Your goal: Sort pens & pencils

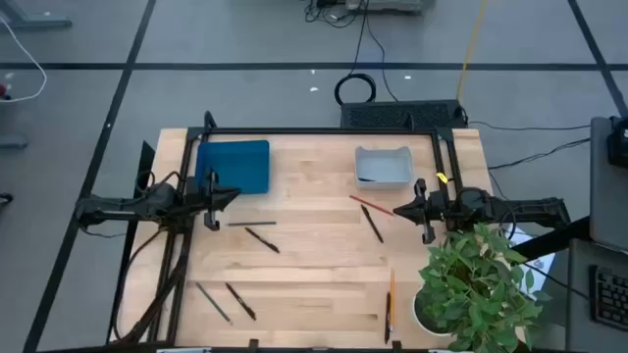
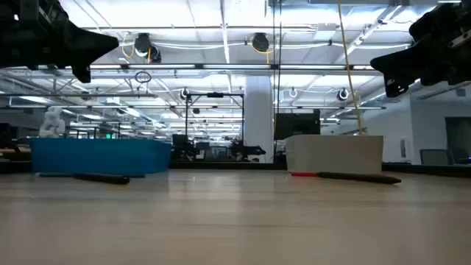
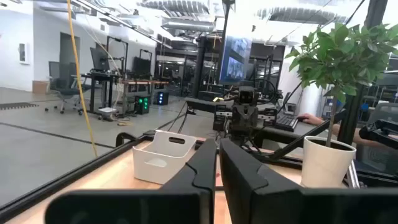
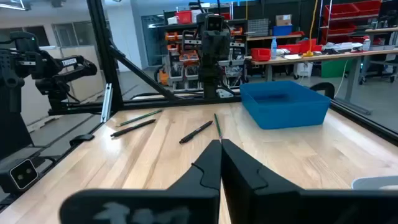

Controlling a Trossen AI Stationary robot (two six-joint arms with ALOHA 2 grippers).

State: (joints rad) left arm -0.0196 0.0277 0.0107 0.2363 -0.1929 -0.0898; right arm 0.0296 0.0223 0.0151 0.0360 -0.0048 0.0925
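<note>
Dark pens lie flat on the table: one (image 1: 262,239) beside a slim stick (image 1: 251,225) at centre left, one beside a green pencil near the front left, one (image 1: 374,225) at centre right. A red pencil (image 1: 367,204) lies by the right gripper, and an orange pencil (image 1: 391,294) lies at the front right. My left gripper (image 1: 228,196) is shut and empty, above the table by the blue tray (image 1: 233,167). My right gripper (image 1: 400,209) is shut and empty, above the table near the red pencil.
A white bin (image 1: 382,167) stands at the far right and the blue tray at the far left. A potted plant (image 1: 481,284) fills the near right corner, close under the right arm. A black frame (image 1: 324,130) runs along the table's far edge.
</note>
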